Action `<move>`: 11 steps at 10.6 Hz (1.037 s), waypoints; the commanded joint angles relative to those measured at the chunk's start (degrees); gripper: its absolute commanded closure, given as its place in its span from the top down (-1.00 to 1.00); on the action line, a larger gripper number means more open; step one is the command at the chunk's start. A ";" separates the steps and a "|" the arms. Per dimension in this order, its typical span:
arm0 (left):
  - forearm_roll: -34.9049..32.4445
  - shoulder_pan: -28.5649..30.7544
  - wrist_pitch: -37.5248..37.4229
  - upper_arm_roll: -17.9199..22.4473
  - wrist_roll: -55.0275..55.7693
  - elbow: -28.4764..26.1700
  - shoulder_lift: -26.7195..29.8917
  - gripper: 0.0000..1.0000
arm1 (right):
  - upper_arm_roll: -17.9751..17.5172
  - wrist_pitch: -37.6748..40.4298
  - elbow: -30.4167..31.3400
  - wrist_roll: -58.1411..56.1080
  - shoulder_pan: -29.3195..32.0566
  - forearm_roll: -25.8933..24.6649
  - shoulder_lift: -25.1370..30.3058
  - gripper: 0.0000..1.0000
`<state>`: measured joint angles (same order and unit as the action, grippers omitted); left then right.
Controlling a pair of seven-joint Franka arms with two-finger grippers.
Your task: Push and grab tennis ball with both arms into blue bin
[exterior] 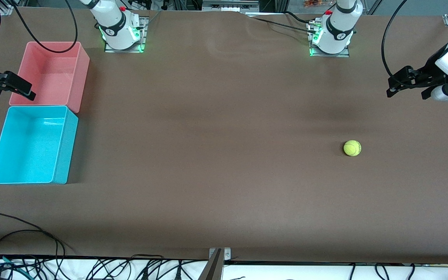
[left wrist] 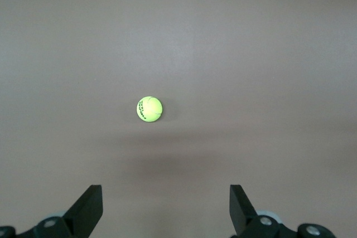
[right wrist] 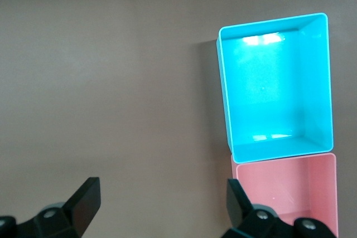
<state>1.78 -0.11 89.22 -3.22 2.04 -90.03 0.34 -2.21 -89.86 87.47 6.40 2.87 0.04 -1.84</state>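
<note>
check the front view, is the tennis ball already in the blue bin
No, the tennis ball lies on the bare table toward the left arm's end, while the blue bin sits empty at the right arm's end.

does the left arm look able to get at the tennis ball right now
Probably yes: the tennis ball lies alone on bare table, and the open left gripper hangs above that end with nothing between them.

Count: 1 ball (exterior: pixel 352 148), 2 bins – 1 blue (exterior: pixel 65 149), 1 pink (exterior: pixel 82 74). 2 arms w/ 2 grippers: left (exterior: pixel 407 83), right (exterior: pixel 8 86), 2 fingers ea., both spread wide, nothing in either. 1 table (exterior: pixel 216 163), brown top.
</note>
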 commanded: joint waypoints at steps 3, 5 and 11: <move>-1.51 0.55 -2.20 0.05 0.68 1.87 -1.22 1.00 | -0.07 1.18 -1.42 -0.60 0.29 -0.83 -1.59 1.00; -2.47 1.08 -3.00 0.32 0.59 1.87 -1.22 1.00 | -0.07 1.18 -1.42 -0.51 0.29 -0.83 -1.77 1.00; -4.85 1.08 -3.00 0.05 0.59 1.87 -1.39 1.00 | 0.02 1.18 -1.42 -0.60 0.38 -0.83 -2.29 1.00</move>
<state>-1.47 0.81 87.54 -2.73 2.11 -90.03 -0.04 -2.11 -89.77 87.47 6.40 2.94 0.00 -3.63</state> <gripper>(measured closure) 0.000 0.000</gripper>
